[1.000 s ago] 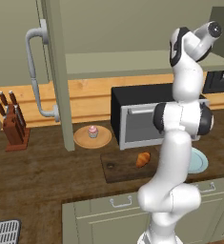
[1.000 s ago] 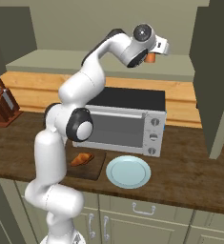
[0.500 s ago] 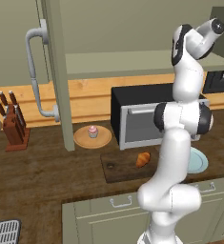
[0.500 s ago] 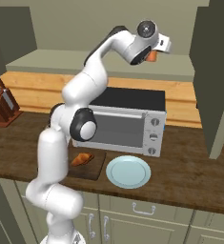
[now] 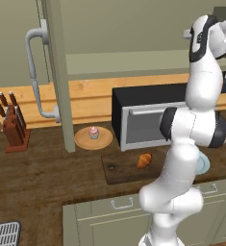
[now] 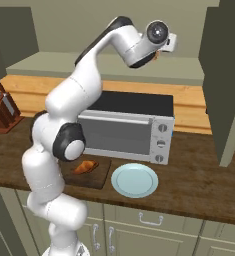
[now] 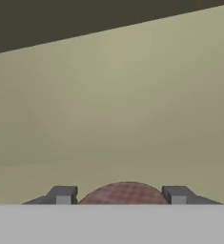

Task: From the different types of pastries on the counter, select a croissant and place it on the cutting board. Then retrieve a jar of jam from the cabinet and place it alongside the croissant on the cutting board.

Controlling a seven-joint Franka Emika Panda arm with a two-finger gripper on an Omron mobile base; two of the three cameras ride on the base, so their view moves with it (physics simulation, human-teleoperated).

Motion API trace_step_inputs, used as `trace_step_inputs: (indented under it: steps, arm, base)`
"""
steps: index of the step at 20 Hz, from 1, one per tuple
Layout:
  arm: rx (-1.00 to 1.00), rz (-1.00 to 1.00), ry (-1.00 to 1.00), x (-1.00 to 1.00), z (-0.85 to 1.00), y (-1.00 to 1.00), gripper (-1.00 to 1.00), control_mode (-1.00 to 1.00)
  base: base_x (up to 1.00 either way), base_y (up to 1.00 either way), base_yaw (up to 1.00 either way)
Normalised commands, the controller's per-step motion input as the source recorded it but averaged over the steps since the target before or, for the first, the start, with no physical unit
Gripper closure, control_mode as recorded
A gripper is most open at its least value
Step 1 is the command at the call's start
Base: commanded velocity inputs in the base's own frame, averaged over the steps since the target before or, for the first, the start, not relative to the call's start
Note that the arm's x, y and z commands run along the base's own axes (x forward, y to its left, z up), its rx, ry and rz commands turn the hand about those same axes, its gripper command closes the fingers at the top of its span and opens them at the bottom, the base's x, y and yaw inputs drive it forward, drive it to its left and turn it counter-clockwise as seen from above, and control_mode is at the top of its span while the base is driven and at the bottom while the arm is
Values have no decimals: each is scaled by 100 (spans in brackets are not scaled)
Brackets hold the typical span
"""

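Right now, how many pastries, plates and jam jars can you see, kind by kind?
Pastries: 2, croissant on the cutting board, cupcake on the tan plate
Plates: 2, tan plate, blue plate
Jam jars: 1, jar between the gripper fingers
Total: 5

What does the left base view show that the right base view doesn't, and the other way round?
Left base view alone: the pink-frosted cupcake on its round tan plate, and the cabinet door's curved grey handle.

Right base view alone: the gripper raised by the cabinet shelf, and the whole pale blue plate.

Both: the croissant lying on the cutting board in front of the toaster oven, and the knife block on the counter.
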Motion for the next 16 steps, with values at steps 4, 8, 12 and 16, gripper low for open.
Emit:
trace_step_inputs:
  steps: [4,8,12,16]
  arm:
    - [0,20,-19,-100,-4,79,100,-100]
    - [-1,23,-23,-100,-5,94,100,-100]
    - [0,22,-24,-100,0,85,100,-100]
    - [0,25,-20,-100,-2,81,100,-100]
  base:
    - [0,0,0]
    - [0,0,0]
    - [0,0,0]
    - [0,0,0]
